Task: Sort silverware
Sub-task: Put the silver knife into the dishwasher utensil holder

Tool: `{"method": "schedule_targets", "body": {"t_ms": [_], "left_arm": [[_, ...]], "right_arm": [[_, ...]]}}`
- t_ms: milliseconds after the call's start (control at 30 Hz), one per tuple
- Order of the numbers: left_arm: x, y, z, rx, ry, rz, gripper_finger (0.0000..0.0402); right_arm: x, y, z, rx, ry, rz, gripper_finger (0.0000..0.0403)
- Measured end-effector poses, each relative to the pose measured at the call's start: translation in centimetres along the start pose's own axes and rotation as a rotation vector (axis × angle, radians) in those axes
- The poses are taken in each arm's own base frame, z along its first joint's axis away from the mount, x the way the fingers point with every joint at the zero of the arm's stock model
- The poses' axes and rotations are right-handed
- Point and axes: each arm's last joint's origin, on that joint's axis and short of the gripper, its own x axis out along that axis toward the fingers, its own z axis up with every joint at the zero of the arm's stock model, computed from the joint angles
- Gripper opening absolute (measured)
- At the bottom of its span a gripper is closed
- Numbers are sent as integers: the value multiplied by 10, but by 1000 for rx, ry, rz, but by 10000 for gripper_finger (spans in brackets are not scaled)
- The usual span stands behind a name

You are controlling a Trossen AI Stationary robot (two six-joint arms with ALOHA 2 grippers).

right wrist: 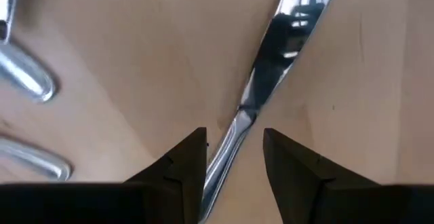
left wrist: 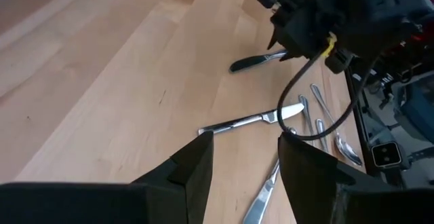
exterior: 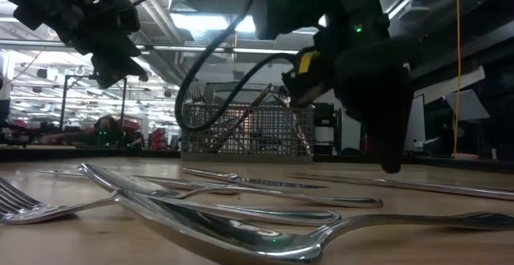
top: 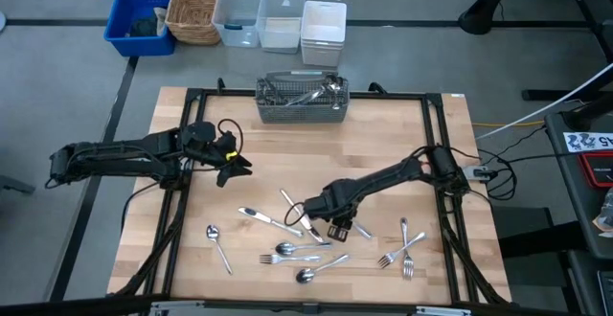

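Along the near edge of the wooden table (top: 192, 259) the silverware (top: 306, 254) lies scattered: spoons, forks and knives spread flat, from left of centre to the right. Just behind that scatter the right gripper (right wrist: 234, 157) hangs low with its fingers apart, straddling the handle of a knife (right wrist: 274, 54) without pinching it. Farther back, toward the left edge, the left gripper (left wrist: 245, 163) hovers, also spread and empty. At the far edge stands the wire-mesh basket (top: 302, 112), with more cutlery inside.

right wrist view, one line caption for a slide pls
Right tool open, fingers straddling a table knife lying on the wooden table.
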Motion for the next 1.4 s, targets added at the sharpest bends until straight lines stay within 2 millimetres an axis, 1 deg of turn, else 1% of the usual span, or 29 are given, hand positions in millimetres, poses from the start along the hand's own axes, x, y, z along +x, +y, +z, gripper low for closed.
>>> {"method": "schedule_targets", "body": {"t_ms": [133,333,500,767,867,1100,1200,1333,1400], "left_arm": [[0,0,-1,-2,5,3,153],[0,0,0,-2,5,2,153],[0,0,0,-2,5,2,153],[0,0,-1,-2,5,2,153],[0,0,-1,-2,5,2,153],[0,0,-1,-2,5,2,153],[0,0,-1,-2,6,2,153],[0,0,-1,-2,6,2,153],[0,0,-1,-2,5,2,153]], "right_arm": [[7,-5,-1,9,7,-19,147],[16,-6,0,13,-35,-9,147],[18,-7,0,20,-57,-36,147],[19,-6,1,20,-56,-13,144],[19,-6,1,19,-57,-7,126],[19,-5,2,19,-58,11,44],[19,-5,2,19,-59,13,18],[19,-2,5,14,-93,36,15],[18,0,9,9,-126,58,21]]}}
